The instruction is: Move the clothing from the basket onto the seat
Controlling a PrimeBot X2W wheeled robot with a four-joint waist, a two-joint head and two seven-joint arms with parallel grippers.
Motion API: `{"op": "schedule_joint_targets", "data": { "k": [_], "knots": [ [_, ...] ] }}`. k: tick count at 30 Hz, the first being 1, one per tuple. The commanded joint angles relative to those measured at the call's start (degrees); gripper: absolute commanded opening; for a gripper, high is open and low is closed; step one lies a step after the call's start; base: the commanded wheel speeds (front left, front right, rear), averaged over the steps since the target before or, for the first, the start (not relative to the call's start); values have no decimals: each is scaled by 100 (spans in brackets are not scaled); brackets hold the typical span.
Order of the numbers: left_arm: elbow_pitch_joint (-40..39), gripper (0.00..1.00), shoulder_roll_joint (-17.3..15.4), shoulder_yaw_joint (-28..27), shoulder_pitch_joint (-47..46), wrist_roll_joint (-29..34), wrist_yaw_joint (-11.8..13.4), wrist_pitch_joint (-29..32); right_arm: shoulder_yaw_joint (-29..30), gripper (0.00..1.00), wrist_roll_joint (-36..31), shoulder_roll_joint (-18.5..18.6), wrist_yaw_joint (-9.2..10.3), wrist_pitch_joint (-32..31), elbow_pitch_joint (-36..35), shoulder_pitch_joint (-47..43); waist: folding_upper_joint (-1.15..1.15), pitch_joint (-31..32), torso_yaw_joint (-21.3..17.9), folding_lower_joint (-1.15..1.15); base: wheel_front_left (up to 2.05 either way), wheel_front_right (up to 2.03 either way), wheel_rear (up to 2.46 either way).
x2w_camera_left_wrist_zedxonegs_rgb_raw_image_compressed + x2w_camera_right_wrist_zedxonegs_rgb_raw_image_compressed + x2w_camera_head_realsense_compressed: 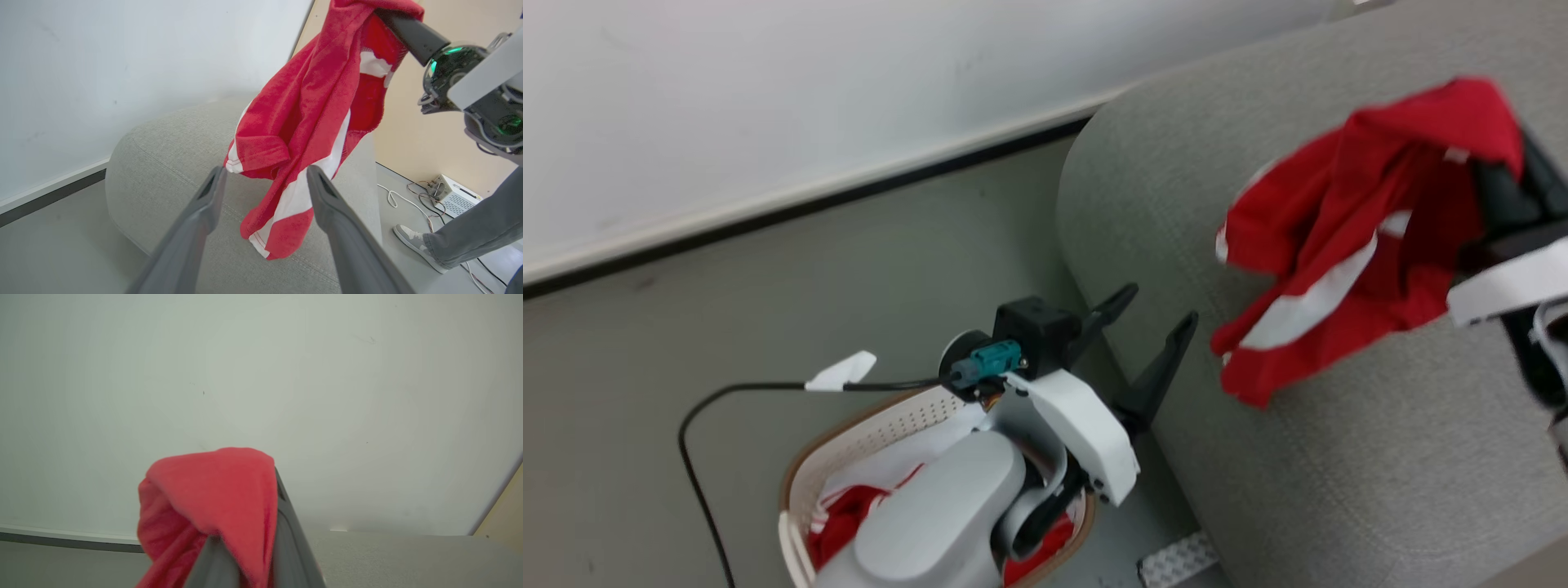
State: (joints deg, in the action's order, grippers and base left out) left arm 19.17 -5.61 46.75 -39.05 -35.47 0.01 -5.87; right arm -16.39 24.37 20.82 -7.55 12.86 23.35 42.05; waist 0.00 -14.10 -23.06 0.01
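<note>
A red garment with white stripes [1347, 237] hangs over the grey seat [1339, 457], my right gripper [1499, 155] shut on its top. The same clothing [310, 122] dangles in the left wrist view, its lower hem close above the seat [171, 163]. In the right wrist view the red cloth [220, 498] drapes over my right gripper [253, 539]. My left gripper [1147, 322] stands open and holds nothing, by the seat's edge, above the cream basket [849, 441]. More red and white clothing [849, 510] lies in the basket, partly hidden by my left arm.
A black cable [698, 425] with a white tag runs over the floor left of the basket. A white wall [768, 106] stands behind. A person's leg and shoe [416, 241] stand beyond the seat, near a white box [453, 200] with wires.
</note>
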Motion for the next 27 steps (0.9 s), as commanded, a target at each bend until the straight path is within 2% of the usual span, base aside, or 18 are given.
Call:
{"op": "schedule_joint_targets", "data": {
  "k": [1,6,14,18,22,24,25,26,27],
  "knots": [
    [19,100,-42,-12,-92,82,-12,0,18,0,2,47,12,-9,47,146,0,-321,257,-1,0,0,0],
    [143,100,-35,-51,-593,171,-104,-40,310,0,-29,270,12,-37,651,1235,0,-895,624,-1,0,0,0],
    [334,100,53,-60,-1095,247,-179,-136,1286,0,-889,879,12,83,2027,2665,0,-1559,1169,-1,0,0,0],
    [449,100,89,-15,-1126,230,-195,-220,1849,0,-1444,1107,12,167,2664,2782,0,-1711,1383,-1,0,0,0],
    [584,100,53,12,-1001,204,-208,-304,2460,0,-1858,1000,12,223,3222,2376,0,-1724,1451,-1,0,0,0],
    [655,100,-12,-3,-933,170,-208,-351,2765,20,-2082,870,12,233,3311,2130,0,-1676,1425,-1,0,0,0],
    [694,100,-19,-2,-892,158,-209,-360,2922,35,-2140,781,12,235,3334,1984,0,-1641,1410,-1,0,0,0],
    [735,100,-42,3,-844,145,-213,-378,3097,74,-2231,679,12,236,3343,1807,0,-1596,1393,-1,0,0,0],
    [765,100,-64,-1,-798,125,-212,-399,3252,100,-2345,588,12,235,3307,1648,0,-1551,1376,-1,0,0,0]
  ]
}}
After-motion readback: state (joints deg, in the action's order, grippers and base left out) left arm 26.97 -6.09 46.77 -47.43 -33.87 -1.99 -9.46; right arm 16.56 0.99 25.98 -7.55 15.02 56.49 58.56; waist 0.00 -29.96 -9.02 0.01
